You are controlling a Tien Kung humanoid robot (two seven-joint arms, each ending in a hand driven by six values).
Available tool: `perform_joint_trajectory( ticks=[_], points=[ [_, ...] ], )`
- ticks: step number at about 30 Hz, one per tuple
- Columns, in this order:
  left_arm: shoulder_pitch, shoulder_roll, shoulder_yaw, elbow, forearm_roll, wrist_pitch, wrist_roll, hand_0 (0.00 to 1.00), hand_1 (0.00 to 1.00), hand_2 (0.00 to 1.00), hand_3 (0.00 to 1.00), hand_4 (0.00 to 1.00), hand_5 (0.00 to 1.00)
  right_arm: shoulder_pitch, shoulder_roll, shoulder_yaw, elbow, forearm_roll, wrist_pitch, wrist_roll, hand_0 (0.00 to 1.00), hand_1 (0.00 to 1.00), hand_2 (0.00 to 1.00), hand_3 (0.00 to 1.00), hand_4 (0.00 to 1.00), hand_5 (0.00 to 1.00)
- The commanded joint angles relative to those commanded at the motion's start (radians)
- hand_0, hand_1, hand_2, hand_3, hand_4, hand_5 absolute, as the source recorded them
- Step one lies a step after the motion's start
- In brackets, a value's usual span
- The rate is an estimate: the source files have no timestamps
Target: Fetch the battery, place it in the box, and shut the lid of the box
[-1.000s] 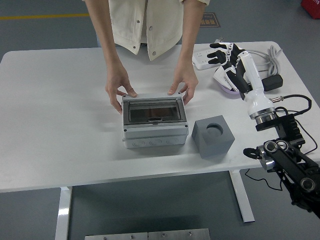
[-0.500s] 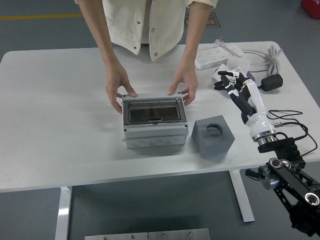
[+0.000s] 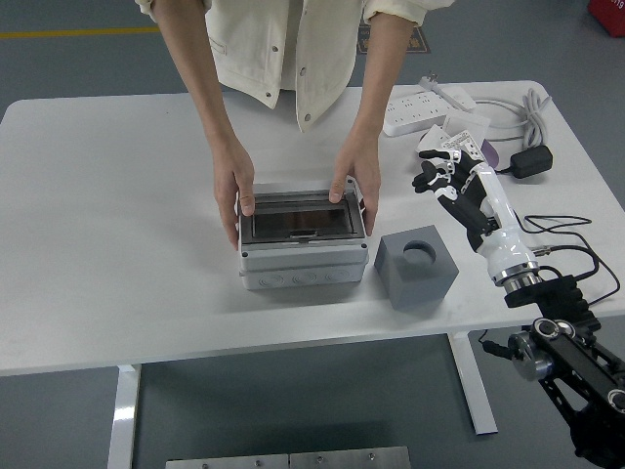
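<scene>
A grey box [image 3: 302,241] with a dark see-through lid lies mid-table, lid shut. A person at the far side holds it with both hands [image 3: 239,193], one on each end of the top. Just right of the box stands a grey block [image 3: 416,266] with a round hole in its top. My right hand [image 3: 441,180] hovers above the table beyond that block, fingers half curled, holding nothing. I cannot make out the battery anywhere. The left arm does not show.
A white power strip [image 3: 430,112] with a grey cable [image 3: 528,107] and a black adapter [image 3: 530,161] lie at the back right. A small white and purple item [image 3: 467,143] sits behind my right hand. Thin black wires [image 3: 566,234] trail near the right edge.
My right hand has dropped from the back right toward the grey block. The person's hands have slid forward from the box's back corners onto its two ends.
</scene>
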Motion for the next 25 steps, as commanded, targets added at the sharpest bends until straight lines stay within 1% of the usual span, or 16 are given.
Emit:
perform_joint_trajectory(
  ticks=[2, 7, 8, 14, 15, 19, 20, 25],
  points=[
    [-0.003, 0.003, 0.009, 0.0, -0.008, 0.0, 0.0, 0.626, 0.741, 0.575, 0.55, 0.191, 0.002, -0.004, -0.003, 0.0, 0.006, -0.004, 0.008, -0.007, 0.554, 0.486, 0.469, 0.599, 0.72, 0.451],
    [-0.006, 0.009, 0.022, 0.0, -0.018, -0.002, 0.0, 0.626, 0.741, 0.575, 0.55, 0.191, 0.002, -0.009, -0.005, 0.003, 0.01, -0.033, 0.025, -0.027, 0.554, 0.486, 0.469, 0.599, 0.72, 0.451],
    [-0.006, 0.01, 0.024, 0.0, -0.019, -0.002, 0.001, 0.636, 0.74, 0.573, 0.548, 0.218, 0.013, -0.009, -0.006, 0.004, 0.01, -0.041, 0.028, -0.032, 0.583, 0.516, 0.51, 0.611, 0.716, 0.457],
    [-0.005, 0.014, 0.024, 0.0, -0.017, -0.003, 0.003, 0.636, 0.74, 0.573, 0.548, 0.218, 0.013, -0.01, -0.007, 0.001, 0.009, -0.065, 0.039, -0.047, 0.583, 0.516, 0.51, 0.611, 0.716, 0.457],
    [-0.005, 0.015, 0.026, 0.0, -0.018, -0.004, 0.003, 0.638, 0.741, 0.574, 0.548, 0.216, 0.012, -0.01, -0.006, 0.0, 0.008, -0.066, 0.038, -0.048, 0.638, 0.619, 0.643, 0.672, 0.865, 0.421],
    [-0.007, 0.018, 0.035, 0.0, -0.025, -0.004, 0.003, 0.638, 0.741, 0.574, 0.548, 0.216, 0.012, -0.011, -0.007, -0.004, 0.003, -0.062, 0.038, -0.045, 0.638, 0.619, 0.643, 0.672, 0.865, 0.421],
    [-0.007, 0.018, 0.037, 0.0, -0.026, -0.004, 0.003, 0.641, 0.74, 0.573, 0.548, 0.218, 0.014, -0.011, -0.007, -0.005, 0.001, -0.061, 0.037, -0.044, 0.734, 0.695, 0.762, 0.819, 0.997, 0.466],
    [-0.008, 0.024, 0.045, 0.0, -0.033, -0.004, 0.002, 0.641, 0.74, 0.573, 0.548, 0.218, 0.014, -0.014, -0.006, -0.008, -0.006, -0.053, 0.033, -0.038, 0.734, 0.695, 0.762, 0.819, 0.997, 0.466]
  ],
)
